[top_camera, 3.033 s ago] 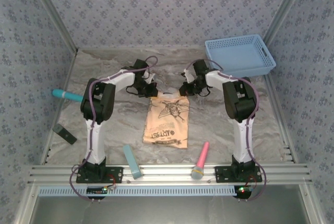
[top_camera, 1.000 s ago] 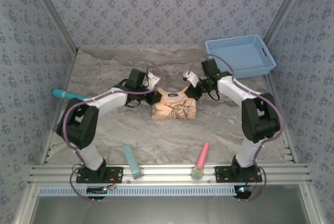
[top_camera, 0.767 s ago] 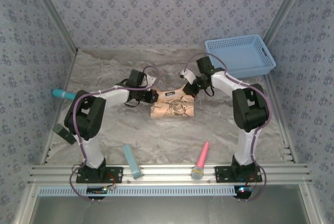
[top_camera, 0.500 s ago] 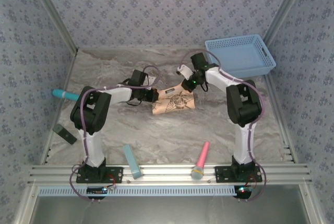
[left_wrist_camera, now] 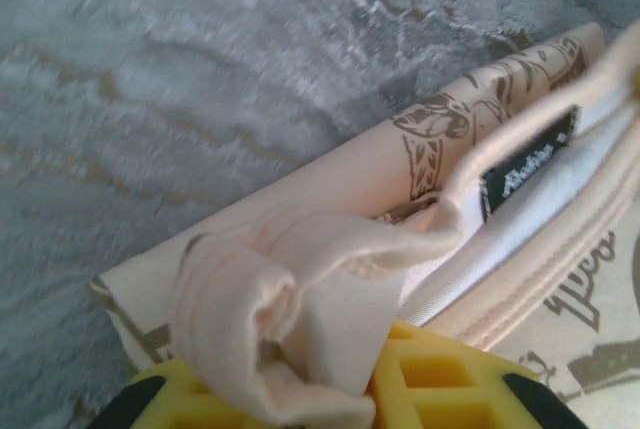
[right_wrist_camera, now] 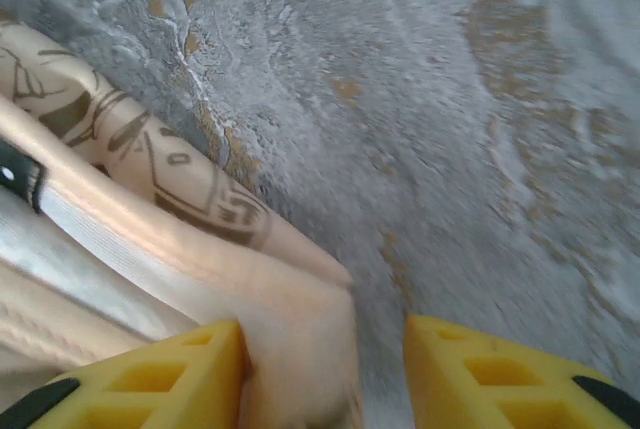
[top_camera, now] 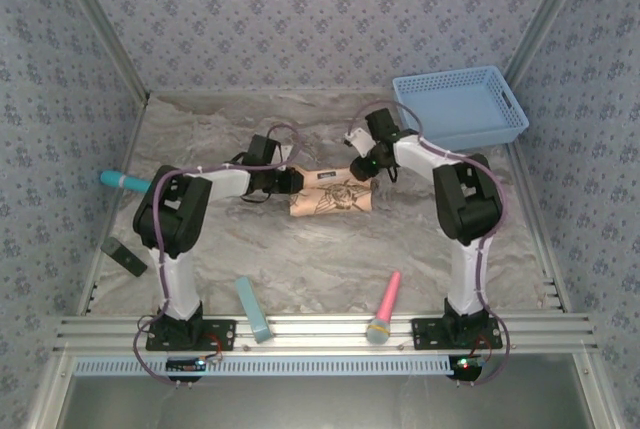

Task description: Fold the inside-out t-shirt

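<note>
The inside-out t-shirt [top_camera: 333, 197] lies as a short folded bundle at the middle of the marble table, peach-tan with a brown print. My left gripper [top_camera: 290, 181] sits at its left end. In the left wrist view the gripper [left_wrist_camera: 300, 389] is opening around a bunched corner of the t-shirt [left_wrist_camera: 330, 179], and the dark neck label [left_wrist_camera: 528, 161] shows beside it. My right gripper [top_camera: 362, 167] is at the bundle's far right corner. In the right wrist view this gripper [right_wrist_camera: 325, 349] stands open, with a fold of the t-shirt [right_wrist_camera: 150, 209] against its left finger.
A blue basket [top_camera: 460, 104] stands at the back right. A teal-handled tool [top_camera: 125, 181] and a dark block [top_camera: 125, 256] lie at the left. A teal bar [top_camera: 253, 309] and a pink brush [top_camera: 385, 307] lie near the front rail.
The shirt was a long strip reaching toward the near edge; it is now a short bundle. Both grippers stayed at its far end, and the right one shifted right and is still moving.
</note>
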Motion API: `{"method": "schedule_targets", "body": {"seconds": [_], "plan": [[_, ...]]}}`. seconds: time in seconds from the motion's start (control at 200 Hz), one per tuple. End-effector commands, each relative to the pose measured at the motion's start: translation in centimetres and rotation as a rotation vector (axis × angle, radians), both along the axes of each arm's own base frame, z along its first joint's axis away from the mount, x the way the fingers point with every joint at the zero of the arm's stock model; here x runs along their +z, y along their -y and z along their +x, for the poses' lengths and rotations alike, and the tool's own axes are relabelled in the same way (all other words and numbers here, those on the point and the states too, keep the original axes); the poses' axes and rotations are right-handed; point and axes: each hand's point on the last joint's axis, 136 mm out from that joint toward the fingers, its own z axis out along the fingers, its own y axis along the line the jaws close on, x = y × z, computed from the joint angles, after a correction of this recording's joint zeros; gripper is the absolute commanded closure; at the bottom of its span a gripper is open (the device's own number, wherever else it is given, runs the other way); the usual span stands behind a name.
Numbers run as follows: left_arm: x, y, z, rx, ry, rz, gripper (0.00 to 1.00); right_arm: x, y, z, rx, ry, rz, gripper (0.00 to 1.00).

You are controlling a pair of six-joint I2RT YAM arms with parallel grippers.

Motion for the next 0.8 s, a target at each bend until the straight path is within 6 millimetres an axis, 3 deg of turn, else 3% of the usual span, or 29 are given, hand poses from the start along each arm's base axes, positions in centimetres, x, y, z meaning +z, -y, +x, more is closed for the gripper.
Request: {"method": "schedule_targets", "body": {"seconds": [0.0, 0.085, 0.15, 0.18, 0.205, 0.235, 0.315, 0.335, 0.34, 0.35, 0.36, 0.56, 0.655, 0.795], "plan": [[2.1, -1.1, 0.1, 0.065, 0.004, -0.015, 0.7, 8.3, 0.8, 1.4, -0.115, 0.185, 0.145, 0.45], [3.7, -1.0, 0.0, 0.065, 0.016, -0.044, 0.65, 11.2, 0.5, 0.7, -0.164, 0.254, 0.216, 0.43], [5.4, -1.2, 0.0, 0.09, 0.049, -0.069, 0.6, 11.6, 0.1, -0.3, -0.193, 0.277, 0.272, 0.42], [6.3, -1.4, 0.0, 0.1, 0.069, -0.073, 0.47, 12.0, -0.1, -0.6, -0.197, 0.294, 0.29, 0.41], [7.0, -1.7, -0.1, 0.112, 0.083, -0.065, 0.4, 11.2, -0.2, -1.4, -0.194, 0.29, 0.287, 0.41], [7.8, -2.1, -0.1, 0.116, 0.104, -0.053, 0.39, 11.1, -0.1, -1.8, -0.201, 0.314, 0.282, 0.41], [9.7, -3.7, -0.5, 0.142, 0.154, 0.009, 0.37, 13.1, 0.9, -3.1, -0.23, 0.444, 0.323, 0.39], [10.2, -4.2, -0.6, 0.147, 0.173, 0.026, 0.17, 13.2, 1.3, -3.5, -0.242, 0.46, 0.332, 0.39], [10.3, -4.3, -0.7, 0.147, 0.178, 0.029, 0.14, 13.3, 1.4, -3.6, -0.244, 0.465, 0.335, 0.35], [10.6, -4.6, -0.7, 0.152, 0.187, 0.038, 0.04, 13.5, 1.7, -3.8, -0.25, 0.473, 0.342, 0.13], [10.7, -4.9, -0.8, 0.156, 0.195, 0.051, 0.01, 13.7, 2.0, -4.1, -0.251, 0.48, 0.346, 0.03], [14.4, -12.0, -2.7, 0.274, 0.427, 0.332, 0.0, 15.0, 8.3, -8.9, -0.324, 0.661, 0.24, 0.0], [13.9, -16.2, -3.8, 0.359, 0.516, 0.519, 0.0, 14.2, 12.6, -10.7, -0.444, 0.7, 0.198, 0.0], [11.0, -18.6, -4.3, 0.305, 0.621, 0.58, 0.0, 10.9, 18.6, -12.9, -0.67, 0.689, 0.241, 0.0]]}}
